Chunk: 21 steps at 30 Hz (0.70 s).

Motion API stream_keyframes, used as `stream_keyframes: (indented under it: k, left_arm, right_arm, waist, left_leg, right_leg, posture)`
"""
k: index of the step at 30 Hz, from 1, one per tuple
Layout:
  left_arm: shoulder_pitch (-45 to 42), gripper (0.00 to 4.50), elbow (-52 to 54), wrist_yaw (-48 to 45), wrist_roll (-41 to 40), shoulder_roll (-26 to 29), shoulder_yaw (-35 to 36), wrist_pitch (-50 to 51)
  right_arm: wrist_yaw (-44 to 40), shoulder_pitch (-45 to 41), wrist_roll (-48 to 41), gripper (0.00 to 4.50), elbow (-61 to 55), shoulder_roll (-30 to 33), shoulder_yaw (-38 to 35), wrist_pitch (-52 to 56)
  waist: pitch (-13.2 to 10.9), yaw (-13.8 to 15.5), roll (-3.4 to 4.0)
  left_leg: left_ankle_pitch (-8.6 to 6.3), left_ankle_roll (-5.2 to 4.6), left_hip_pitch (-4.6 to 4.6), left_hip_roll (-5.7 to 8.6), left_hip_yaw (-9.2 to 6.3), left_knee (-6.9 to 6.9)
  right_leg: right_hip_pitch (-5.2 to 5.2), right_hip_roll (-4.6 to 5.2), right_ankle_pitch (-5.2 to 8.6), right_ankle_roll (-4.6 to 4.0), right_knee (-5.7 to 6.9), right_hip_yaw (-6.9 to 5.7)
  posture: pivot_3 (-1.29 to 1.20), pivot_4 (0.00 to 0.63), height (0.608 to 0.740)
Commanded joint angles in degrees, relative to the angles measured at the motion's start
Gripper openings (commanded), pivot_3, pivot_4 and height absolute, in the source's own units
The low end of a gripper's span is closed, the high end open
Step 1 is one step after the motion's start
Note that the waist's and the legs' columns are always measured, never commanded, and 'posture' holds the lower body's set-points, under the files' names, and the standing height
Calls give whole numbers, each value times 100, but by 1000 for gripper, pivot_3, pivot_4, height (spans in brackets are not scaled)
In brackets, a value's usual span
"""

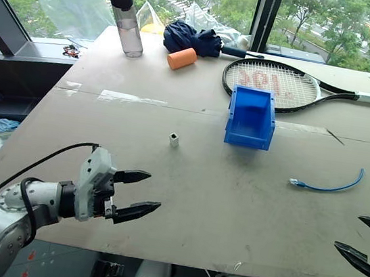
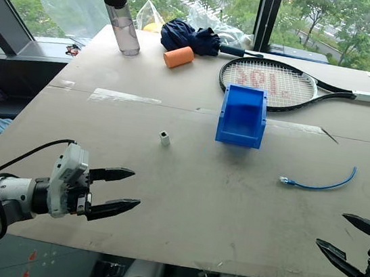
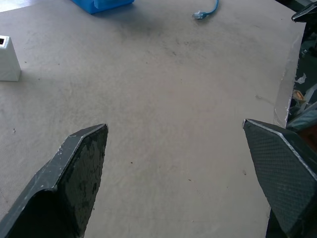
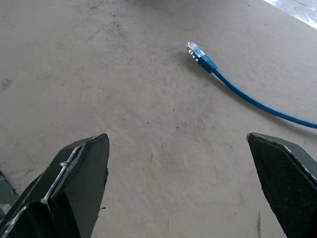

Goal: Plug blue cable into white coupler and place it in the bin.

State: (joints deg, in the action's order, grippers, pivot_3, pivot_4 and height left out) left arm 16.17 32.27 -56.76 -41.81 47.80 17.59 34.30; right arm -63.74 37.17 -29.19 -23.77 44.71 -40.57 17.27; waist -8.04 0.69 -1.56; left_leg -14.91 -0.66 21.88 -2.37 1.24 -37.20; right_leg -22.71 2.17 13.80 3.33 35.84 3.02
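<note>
Blue cable [image 1: 329,185] lies crosswise (plug leftward).

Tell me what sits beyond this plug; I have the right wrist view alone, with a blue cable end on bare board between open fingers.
Observer: The blue cable curves away toward the table's right edge, lying loose with nothing touching it.
Operator: Find the coupler for me.
Observer: The white coupler stands upright on the table, to the left of the bin and well apart from the cable.
Operator: Report the bin.
Observer: The blue bin sits empty just in front of a tennis racket.
Operator: Give me the other arm.
Observer: The left end effector is open near the table's front edge, holding nothing.
</note>
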Motion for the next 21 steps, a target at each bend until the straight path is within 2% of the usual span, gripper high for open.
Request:
stream_keyframes:
  k: [1, 6, 11, 15, 20, 21]
  left_arm:
    - [-75, 4422, 198, 84, -166, -71, 36, -8]
    - [-222, 4422, 637, 284, -353, -195, -231, 121]
    - [-178, 4422, 899, 329, -234, -208, -491, 32]
    - [-278, 4422, 1052, 457, -234, -224, -548, 3]
    - [-412, 4422, 1263, 576, -248, -185, -689, 31]
    - [-445, 4473, 1292, 584, -222, -170, -728, 24]
  right_arm:
    - [280, -385, -102, 4500, -275, 226, 29, 283]
    - [1097, -1845, -322, 4500, -788, 968, 986, 1705]
    - [1230, -3181, -320, 4500, -399, 1306, 2230, 2440]
    - [1256, -4187, 171, 4500, 448, 1340, 3139, 2525]
    - [868, -4899, 973, 4500, 1373, 1511, 4249, 2177]
    - [804, -5040, 1097, 4257, 1566, 1480, 4437, 2133]
  waist:
    - [0, 0, 0]
    - [-9, -128, 6]
    - [-4, -88, -11]
    - [-5, -58, -9]
    - [-6, -50, -8]
    - [-6, -52, -8]
  left_leg:
    - [0, 0, 0, 0, 0, 0]
    - [1, 0, -10, -4, -1, -5]
    - [0, -1, 0, 4, -1, 4]
    - [0, -2, 7, 5, 1, 2]
    - [0, -2, 4, 8, 3, -5]
    - [0, -3, 5, 8, 3, -4]
  right_leg:
    - [0, 0, 0, 0, 0, 0]
    - [0, 0, -2, 2, 4, 24]
    - [0, -8, -15, -24, -2, 0]
    - [-3, -9, -15, -25, -4, 2]
    - [0, -6, -16, -25, -2, 3]
    - [-1, -6, -16, -25, -2, 3]
  posture:
    - [0, 150, 740]
    - [0, 150, 740]
    - [0, 150, 740]
    - [0, 150, 740]
    - [0, 150, 740]
    - [0, 150, 740]
